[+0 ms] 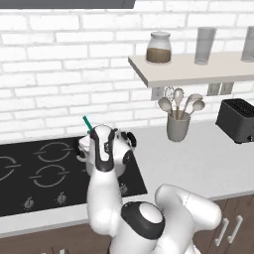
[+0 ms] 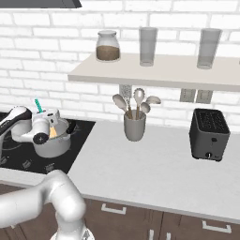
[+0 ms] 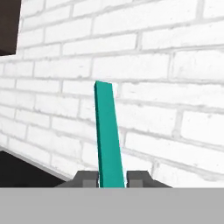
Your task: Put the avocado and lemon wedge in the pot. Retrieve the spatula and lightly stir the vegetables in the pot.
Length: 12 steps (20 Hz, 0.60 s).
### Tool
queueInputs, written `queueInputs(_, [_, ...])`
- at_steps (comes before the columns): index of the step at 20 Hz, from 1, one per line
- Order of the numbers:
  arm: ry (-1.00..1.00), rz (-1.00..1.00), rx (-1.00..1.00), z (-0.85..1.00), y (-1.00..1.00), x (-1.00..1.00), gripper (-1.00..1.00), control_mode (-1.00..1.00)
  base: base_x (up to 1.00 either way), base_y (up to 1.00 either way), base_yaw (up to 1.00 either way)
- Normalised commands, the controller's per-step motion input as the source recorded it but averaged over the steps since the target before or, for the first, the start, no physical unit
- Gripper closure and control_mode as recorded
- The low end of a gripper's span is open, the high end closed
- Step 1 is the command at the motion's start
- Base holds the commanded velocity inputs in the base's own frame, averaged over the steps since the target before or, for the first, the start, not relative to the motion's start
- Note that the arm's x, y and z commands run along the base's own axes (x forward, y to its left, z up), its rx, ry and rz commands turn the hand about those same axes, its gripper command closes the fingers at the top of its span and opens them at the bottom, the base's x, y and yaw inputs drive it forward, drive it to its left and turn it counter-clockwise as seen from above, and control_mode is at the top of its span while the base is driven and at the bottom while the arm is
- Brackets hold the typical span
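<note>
My gripper [image 2: 48,123] is shut on the spatula and hovers over the pot [image 2: 55,145], a shiny steel pot on the near right burner. The spatula's teal handle [image 2: 38,106] sticks up and back toward the brick wall, and its yellow-orange head [image 2: 54,132] points down into the pot. In the hand view the teal handle [image 3: 108,135] rises between the two dark fingertips [image 3: 87,177]. In the left base view my arm covers most of the pot, and the handle tip [image 1: 87,122] pokes up behind the hand. The pot's contents are hidden, so no avocado or lemon wedge can be made out.
The black cooktop [image 1: 44,171] lies on the white counter. To the right stand a grey utensil cup [image 2: 134,126] with spoons and a whisk, and a black toaster [image 2: 209,133]. A shelf [image 2: 154,72] above carries a jar and two glasses.
</note>
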Motion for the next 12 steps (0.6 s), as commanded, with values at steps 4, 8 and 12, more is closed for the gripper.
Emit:
queueInputs(4, [-0.01, -0.02, 0.04, -0.4, -0.04, 0.0, 1.0, -1.0, 0.0, 0.0, 0.0])
queueInputs(8, [0.0, -0.03, 0.1, -0.07, -0.15, 0.0, 1.0, -1.0, 0.0, 0.0, 0.0])
queueInputs(12, [-0.02, 0.0, 0.16, 0.0, -0.02, 0.0, 1.0, -1.0, 0.0, 0.0, 0.0])
